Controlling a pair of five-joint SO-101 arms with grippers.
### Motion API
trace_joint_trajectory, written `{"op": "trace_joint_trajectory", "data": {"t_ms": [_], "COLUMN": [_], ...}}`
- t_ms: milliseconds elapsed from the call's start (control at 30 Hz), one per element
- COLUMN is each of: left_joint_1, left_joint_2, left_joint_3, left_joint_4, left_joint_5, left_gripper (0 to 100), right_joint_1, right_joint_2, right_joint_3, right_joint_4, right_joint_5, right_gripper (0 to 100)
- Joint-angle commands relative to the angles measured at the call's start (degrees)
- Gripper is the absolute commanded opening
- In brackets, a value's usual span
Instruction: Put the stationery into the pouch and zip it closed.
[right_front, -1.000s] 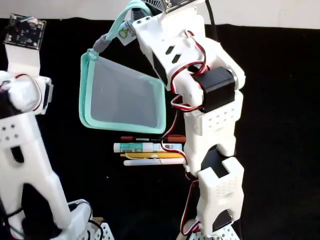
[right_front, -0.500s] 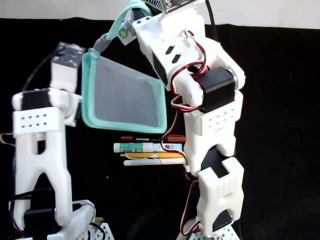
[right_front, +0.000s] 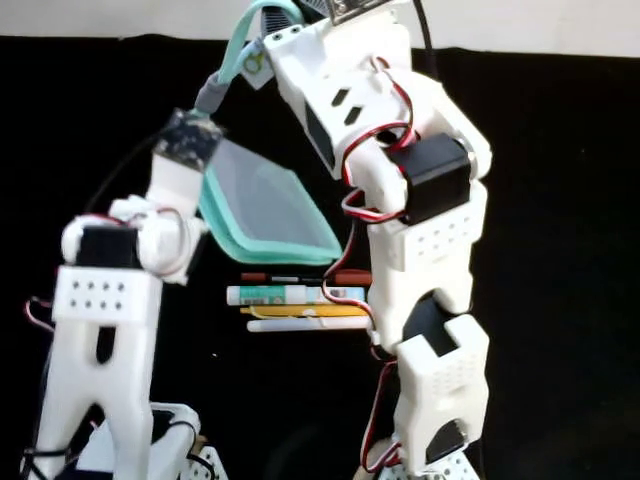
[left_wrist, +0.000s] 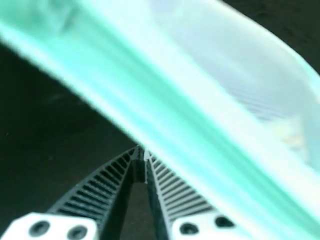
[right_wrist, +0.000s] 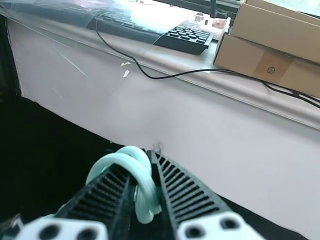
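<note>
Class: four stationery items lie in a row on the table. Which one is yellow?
The yellow pen, third from the pouch. It lies between the white marker with the green label and the plain white pen.

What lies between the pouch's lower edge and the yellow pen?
High view: a thin dark pen and a white green-labelled stick, between the pouch and the yellow pen.

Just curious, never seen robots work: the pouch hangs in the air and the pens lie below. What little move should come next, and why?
Probably the left jaws should part and nip the pouch rim. They sit shut at it, the right jaws hold its loop up, and the pens lie on the table.
</note>
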Motion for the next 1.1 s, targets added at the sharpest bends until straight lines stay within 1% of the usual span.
{"op": "trace_joint_trajectory", "data": {"t_ms": [0, 67, 133, 267, 367, 633, 733, 867, 1000, 1067], "left_joint_1": [5.6, 8.1, 10.2, 13.0, 14.3, 18.4, 20.5, 23.1, 23.6, 23.6], "left_joint_2": [-3.2, -3.2, -2.3, 1.9, 6.0, 18.0, 23.4, 29.2, 32.4, 33.1], "left_joint_3": [1.1, 0.9, 0.7, 0.7, -2.1, -14.9, -19.5, -22.5, -24.0, -24.8], "left_joint_4": [-0.6, -1.1, -3.6, -7.3, -9.1, -9.3, -9.1, -9.1, -9.4, -9.4], "left_joint_5": [0.4, 0.4, 0.4, 0.5, 0.5, 0.7, 2.8, 2.9, 2.9, 2.9], "left_gripper": [3, 3, 3, 3, 3, 3, 3, 3, 3, 3], "right_joint_1": [0.4, 0.0, -1.4, -3.6, -5.0, -5.3, -5.3, -5.3, -5.5, -6.8], "right_joint_2": [-0.2, -0.3, -0.4, -0.4, -0.4, -0.5, -0.5, -0.6, -0.7, -0.7], "right_joint_3": [-0.6, -0.6, -0.6, -0.6, -0.4, -0.7, -0.7, -0.7, -0.7, -0.7], "right_joint_4": [-2.6, -2.9, -2.8, -2.6, -2.5, -2.8, -2.9, -3.3, -4.7, -5.2], "right_joint_5": [-0.6, -0.6, -0.6, -0.5, -0.4, -0.3, -0.3, -0.2, -0.2, -0.2], "right_gripper": [0.8, 0.8, 0.8, 0.8, 0.8, 0.8, 0.8, 0.8, 0.8, 0.8]}}
